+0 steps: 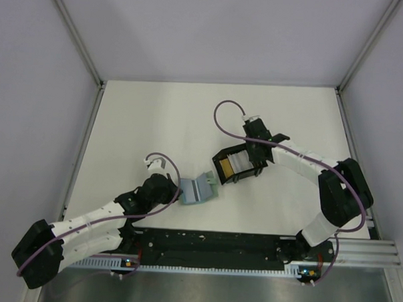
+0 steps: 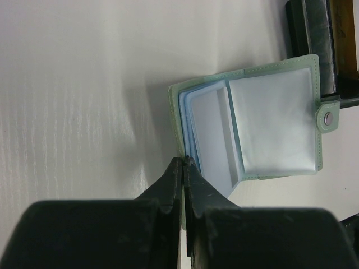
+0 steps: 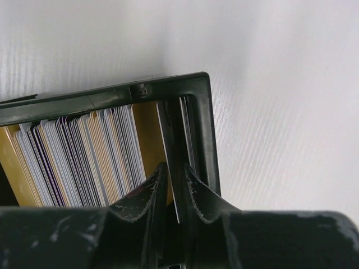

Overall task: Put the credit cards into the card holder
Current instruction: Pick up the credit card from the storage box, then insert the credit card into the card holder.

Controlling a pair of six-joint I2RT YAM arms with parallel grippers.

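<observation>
The sage-green card holder (image 1: 198, 189) lies open on the white table, its pale blue slotted sleeves (image 2: 275, 123) facing up. My left gripper (image 1: 178, 190) is shut on the holder's near green edge, the fingertips pinched together midway along it. The credit cards (image 3: 84, 162) stand packed on edge in a black box (image 1: 222, 172), white, yellow and purple edges showing. My right gripper (image 3: 175, 171) reaches down into that box (image 3: 205, 129). Its jaws stand a narrow gap apart around one thin card (image 3: 164, 145), which leans on the left finger with a gap to the right one.
The black box sits just right of the card holder, almost touching its snap tab (image 2: 328, 117). Grey walls with metal rails enclose the table on three sides. A black rail (image 1: 211, 242) carrying the arm bases runs along the near edge.
</observation>
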